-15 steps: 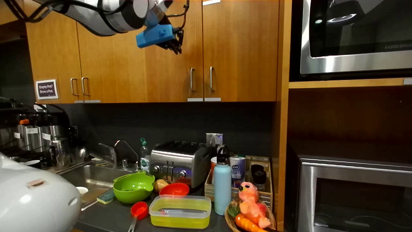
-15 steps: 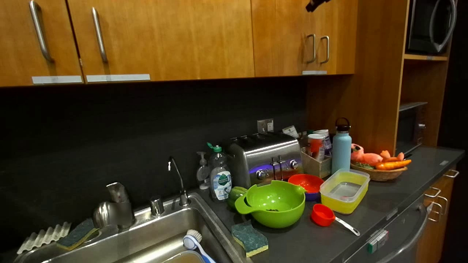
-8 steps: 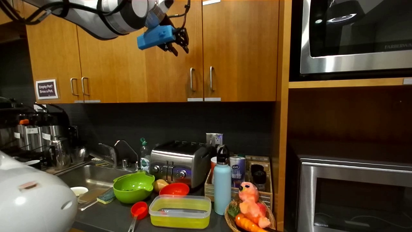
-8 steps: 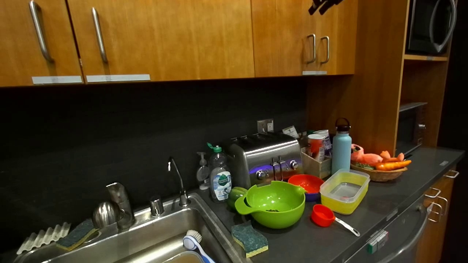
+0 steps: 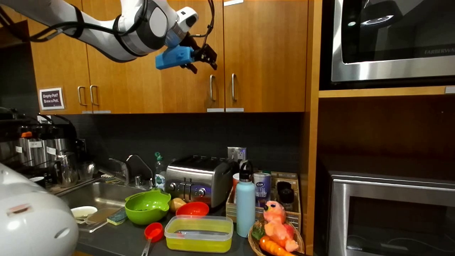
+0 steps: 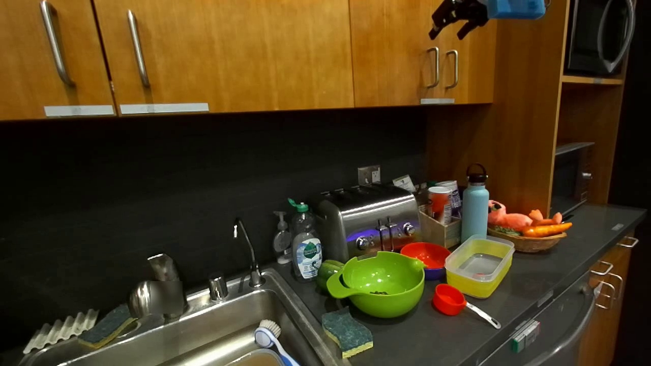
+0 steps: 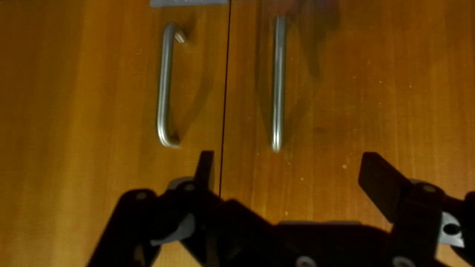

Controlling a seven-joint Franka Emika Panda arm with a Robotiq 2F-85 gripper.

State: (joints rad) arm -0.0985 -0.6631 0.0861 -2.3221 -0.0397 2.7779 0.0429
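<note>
My gripper (image 5: 204,69) hangs in the air before the wooden upper cabinet, its jaws spread wide. In the wrist view nothing lies between its fingers (image 7: 382,185); cabinet door shows through the gap. Nearest to it are two metal bar handles, a handle (image 7: 279,85) roughly in line with the gap and another handle (image 7: 163,89) off to the side, on either side of the door seam. Neither is touched as far as I can see. In an exterior view the gripper (image 6: 447,36) is above the cabinet handles (image 6: 433,67), and both doors are closed.
Below on the counter stand a toaster (image 5: 192,181), a green bowl (image 6: 391,302), a yellow container (image 5: 199,243), a red measuring cup (image 6: 447,300), a blue bottle (image 5: 246,209) and a basket (image 6: 534,244) with a pink plush toy. A sink (image 6: 305,315) and a microwave (image 5: 387,71) flank them.
The gripper has come down in front of the cabinet, nearer to the handles. Its jaws have gone from nearly together to wide apart. The things on the counter have stayed put.
</note>
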